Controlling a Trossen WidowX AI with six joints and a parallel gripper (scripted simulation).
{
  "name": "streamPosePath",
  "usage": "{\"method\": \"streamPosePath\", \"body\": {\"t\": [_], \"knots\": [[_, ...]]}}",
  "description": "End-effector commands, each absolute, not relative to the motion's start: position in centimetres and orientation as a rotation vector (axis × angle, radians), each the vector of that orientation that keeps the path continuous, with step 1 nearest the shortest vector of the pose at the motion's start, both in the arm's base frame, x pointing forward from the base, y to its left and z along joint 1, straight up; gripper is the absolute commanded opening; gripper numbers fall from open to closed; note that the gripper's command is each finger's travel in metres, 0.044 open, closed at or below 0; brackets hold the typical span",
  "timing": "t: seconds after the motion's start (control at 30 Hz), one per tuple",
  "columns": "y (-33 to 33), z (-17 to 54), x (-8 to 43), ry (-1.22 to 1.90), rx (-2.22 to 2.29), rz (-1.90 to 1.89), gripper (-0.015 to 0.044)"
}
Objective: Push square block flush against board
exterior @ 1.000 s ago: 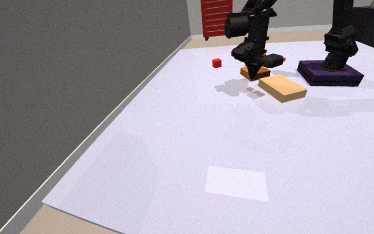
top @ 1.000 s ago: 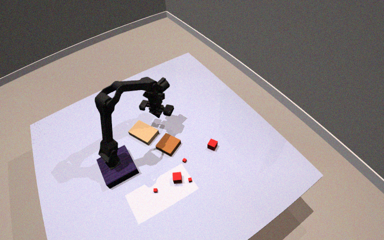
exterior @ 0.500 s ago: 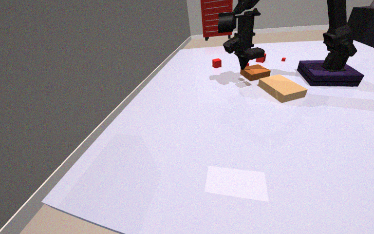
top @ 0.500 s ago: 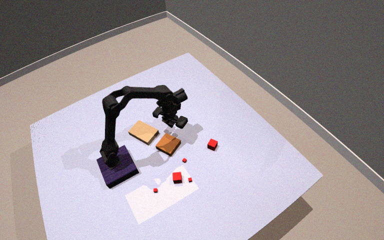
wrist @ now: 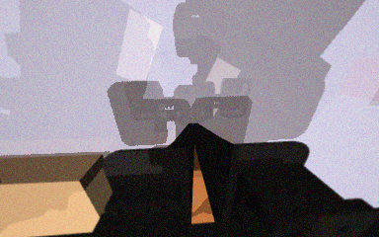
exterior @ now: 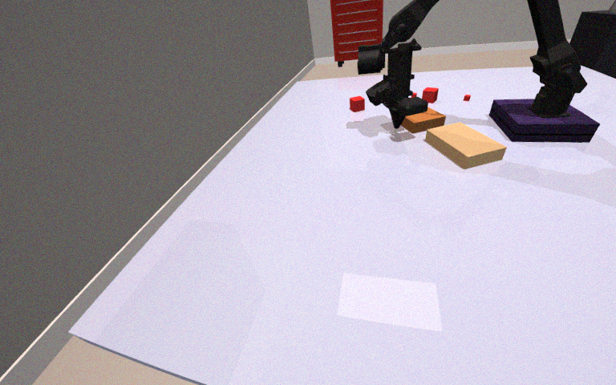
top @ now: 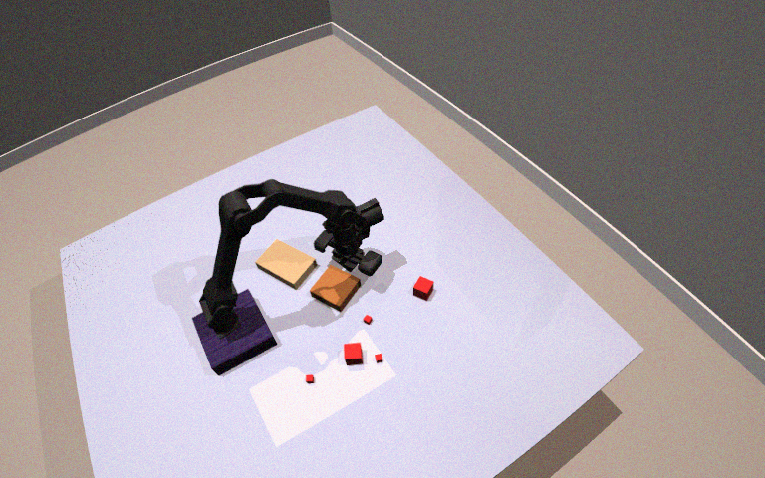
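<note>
The square block (top: 334, 288) (exterior: 425, 119) is orange-brown and lies flat. The board (top: 285, 262) (exterior: 465, 140) (wrist: 44, 204) is light tan, rectangular and flat. They are apart, with a narrow strip of table between them, and their facing sides look roughly parallel. My gripper (top: 350, 266) (exterior: 397, 126) (wrist: 192, 127) is shut and empty. It points down just beyond the block's far end, low over the table. Whether it touches the block cannot be told. In the wrist view, orange (wrist: 198, 190) shows through the gap between the fingers, which hide most of the block.
A larger red cube (top: 422, 288) (exterior: 357, 103) lies to the right of the block in the top view. Another larger red cube (top: 353, 353) (exterior: 429, 95) and several tiny ones lie on the near side. The arm stands on a dark purple base (top: 253, 335) (exterior: 522, 122).
</note>
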State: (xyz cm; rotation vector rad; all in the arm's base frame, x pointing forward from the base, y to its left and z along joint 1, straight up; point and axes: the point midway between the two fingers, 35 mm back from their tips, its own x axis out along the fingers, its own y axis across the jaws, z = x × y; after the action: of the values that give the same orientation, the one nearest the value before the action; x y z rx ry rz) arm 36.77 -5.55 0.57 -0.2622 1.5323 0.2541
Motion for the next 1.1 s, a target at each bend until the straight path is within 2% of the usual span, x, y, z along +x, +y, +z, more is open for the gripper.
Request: {"method": "streamPosePath", "body": {"t": [0.0, 0.5, 1.07], "knots": [[-5.7, 0.5, 36.8, 1.519, -0.269, 0.25, 0.0], [-6.5, 0.4, 34.6, 1.521, -0.27, 0.25, 0.0], [-5.8, 0.6, 36.9, 1.519, -0.269, 0.25, 0.0]]}}
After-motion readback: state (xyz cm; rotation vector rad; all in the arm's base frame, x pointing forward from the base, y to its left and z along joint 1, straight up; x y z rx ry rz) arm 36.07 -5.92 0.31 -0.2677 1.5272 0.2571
